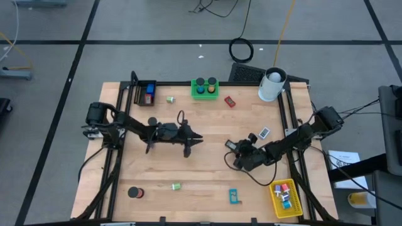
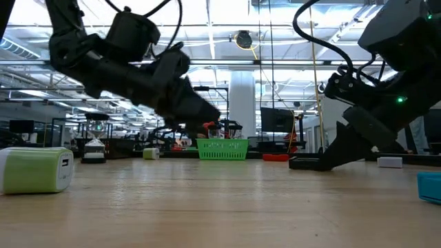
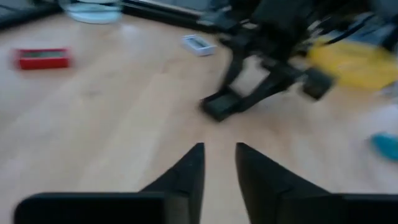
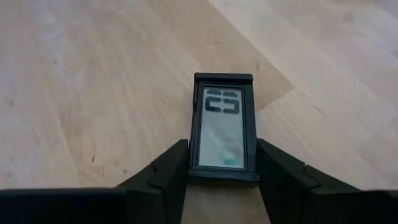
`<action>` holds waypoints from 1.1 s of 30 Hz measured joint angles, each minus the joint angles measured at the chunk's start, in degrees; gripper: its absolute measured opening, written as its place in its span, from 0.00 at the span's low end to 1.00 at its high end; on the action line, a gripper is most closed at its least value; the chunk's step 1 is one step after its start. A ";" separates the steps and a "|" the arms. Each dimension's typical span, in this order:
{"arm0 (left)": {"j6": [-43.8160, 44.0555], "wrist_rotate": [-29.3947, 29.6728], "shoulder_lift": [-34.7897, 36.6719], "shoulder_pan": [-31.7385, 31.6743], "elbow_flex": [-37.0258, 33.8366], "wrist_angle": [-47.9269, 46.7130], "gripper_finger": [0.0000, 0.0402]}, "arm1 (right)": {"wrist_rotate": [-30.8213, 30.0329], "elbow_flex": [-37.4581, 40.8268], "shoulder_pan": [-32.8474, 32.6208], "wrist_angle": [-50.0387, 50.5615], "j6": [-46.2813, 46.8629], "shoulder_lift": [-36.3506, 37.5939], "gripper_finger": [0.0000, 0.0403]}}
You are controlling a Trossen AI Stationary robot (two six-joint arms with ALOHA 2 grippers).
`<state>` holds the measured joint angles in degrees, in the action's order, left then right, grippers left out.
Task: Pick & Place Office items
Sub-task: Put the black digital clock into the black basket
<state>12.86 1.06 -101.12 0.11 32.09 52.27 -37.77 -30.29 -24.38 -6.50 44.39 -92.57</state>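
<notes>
Right gripper (image 4: 221, 171) is low on the tabletop (image 1: 207, 157) right of centre, its fingers (image 4: 168, 168) flanking a small black item (image 4: 222, 127) with a glossy face. They look to touch its sides, so a grip seems to be forming; firm hold not confirmed. The item lies flat, long axis along the fingers, which suits a side pinch.

Left gripper (image 3: 217, 171) hovers mid-table, fingers (image 3: 189, 174) slightly parted, nothing between them.

Other items lie scattered: red block (image 1: 230, 101), green-and-white charger plug, black roll (image 1: 134, 193), cyan piece (image 1: 234, 196). The yellow bin (image 1: 286, 197) near the right arm already holds some.
</notes>
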 joint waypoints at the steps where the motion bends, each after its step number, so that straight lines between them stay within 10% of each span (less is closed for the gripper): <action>1: 1.59 -2.53 0.00 -0.33 0.66 -0.12 0.28 | 0.13 -0.08 0.02 0.07 -1.85 0.35 0.37; 13: 21.94 -6.44 0.00 -0.67 3.37 0.20 0.70 | -2.67 -0.19 0.08 -18.10 -33.26 3.23 0.37; 33: 21.21 -0.25 0.00 2.26 10.93 -4.70 0.68 | -2.69 -0.30 2.71 -38.58 -58.42 3.28 0.37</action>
<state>34.08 0.81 -101.12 2.37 43.02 47.57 -40.46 -30.59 -21.67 -45.08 -14.04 -89.30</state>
